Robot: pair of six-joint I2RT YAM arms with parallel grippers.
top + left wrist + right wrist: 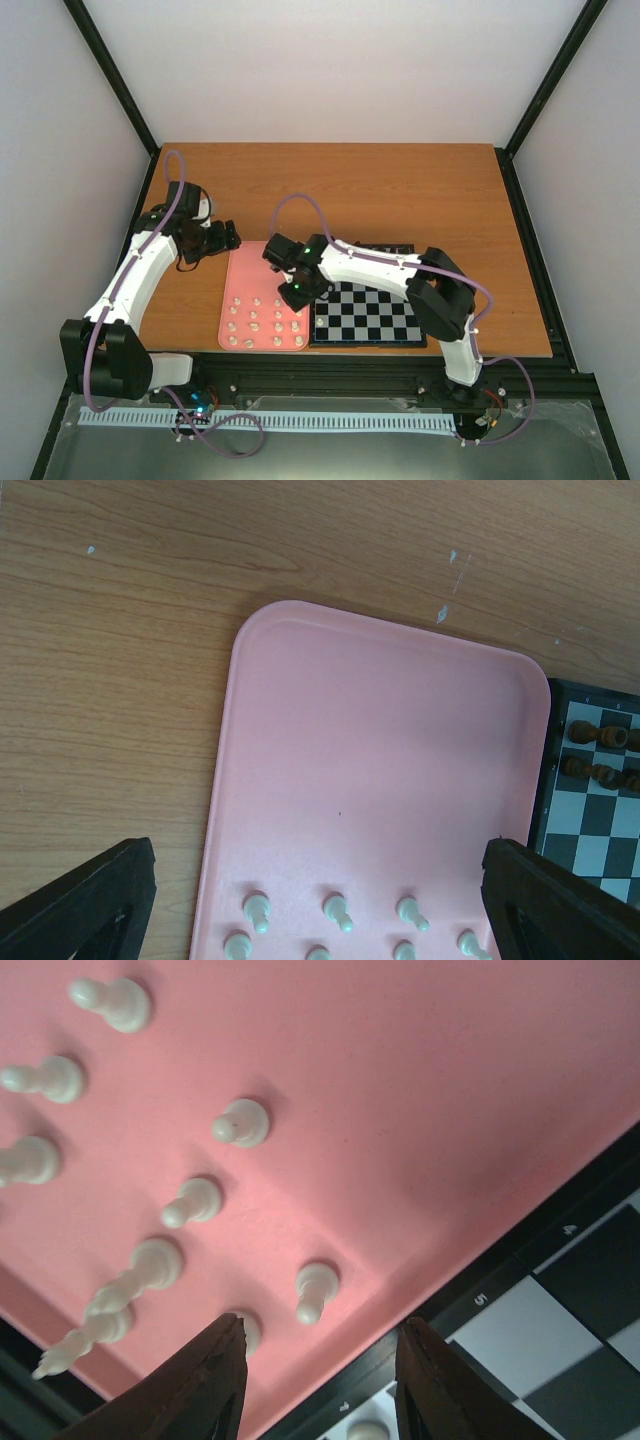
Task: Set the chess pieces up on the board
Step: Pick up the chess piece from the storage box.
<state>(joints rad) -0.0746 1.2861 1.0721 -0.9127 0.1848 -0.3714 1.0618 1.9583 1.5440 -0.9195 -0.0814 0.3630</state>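
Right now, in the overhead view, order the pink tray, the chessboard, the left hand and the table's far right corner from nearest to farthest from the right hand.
1. pink tray and chessboard: too close to call; the right hand hangs over their shared edge.
2. left hand: leftward, by the tray's far corner.
3. table's far right corner: back right.

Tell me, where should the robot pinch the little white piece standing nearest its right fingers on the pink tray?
Probably around the slim stem just under its round head, coming straight down from above. The piece stands upright on the pink tray, and the right gripper hangs open close by it.
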